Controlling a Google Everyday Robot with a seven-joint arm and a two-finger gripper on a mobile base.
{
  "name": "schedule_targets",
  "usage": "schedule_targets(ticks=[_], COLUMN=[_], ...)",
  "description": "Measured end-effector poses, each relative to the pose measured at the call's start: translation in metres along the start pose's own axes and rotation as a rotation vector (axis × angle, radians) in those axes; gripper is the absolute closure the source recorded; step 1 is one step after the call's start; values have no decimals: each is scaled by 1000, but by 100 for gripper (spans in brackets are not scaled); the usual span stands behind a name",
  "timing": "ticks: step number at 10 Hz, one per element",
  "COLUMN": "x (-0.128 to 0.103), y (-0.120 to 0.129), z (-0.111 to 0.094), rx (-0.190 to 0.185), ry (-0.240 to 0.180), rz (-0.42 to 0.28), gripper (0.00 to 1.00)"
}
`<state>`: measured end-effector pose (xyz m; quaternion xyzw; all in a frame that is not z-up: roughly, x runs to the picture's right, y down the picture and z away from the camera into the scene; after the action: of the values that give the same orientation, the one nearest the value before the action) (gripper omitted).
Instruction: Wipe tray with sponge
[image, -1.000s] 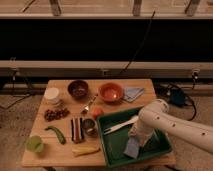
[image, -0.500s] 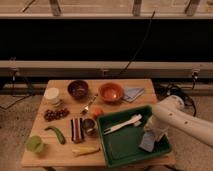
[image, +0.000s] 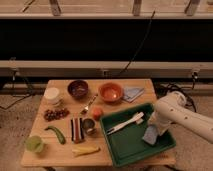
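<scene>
The dark green tray (image: 125, 146) lies on the right front part of the wooden table. The grey-blue sponge (image: 149, 135) rests on the tray floor near its right rim. My gripper (image: 155, 128) comes down from the white arm on the right and sits on the sponge's top, shut on it. A white utensil (image: 125, 123) lies slantwise in the tray, left of the sponge.
Left of the tray stand a small tin (image: 89, 125), a dark striped block (image: 76, 129), an orange fruit (image: 97, 112) and a yellow item (image: 85, 150). Behind it are an orange bowl (image: 110, 92), a dark bowl (image: 78, 88) and a folded light blue cloth (image: 133, 93). The table edge runs just right of the tray.
The gripper and sponge have slid across the tray floor from its front middle to the right and slightly back, near the right rim.
</scene>
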<state>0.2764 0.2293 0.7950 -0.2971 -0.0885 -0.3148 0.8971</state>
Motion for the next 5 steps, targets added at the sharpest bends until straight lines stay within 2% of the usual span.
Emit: schedule_targets(ticks=[3, 5], x=[-51, -87], y=[-21, -25], z=[1, 4], rx=[15, 17], ry=[-38, -74], rz=[-52, -88], gripper=[100, 100])
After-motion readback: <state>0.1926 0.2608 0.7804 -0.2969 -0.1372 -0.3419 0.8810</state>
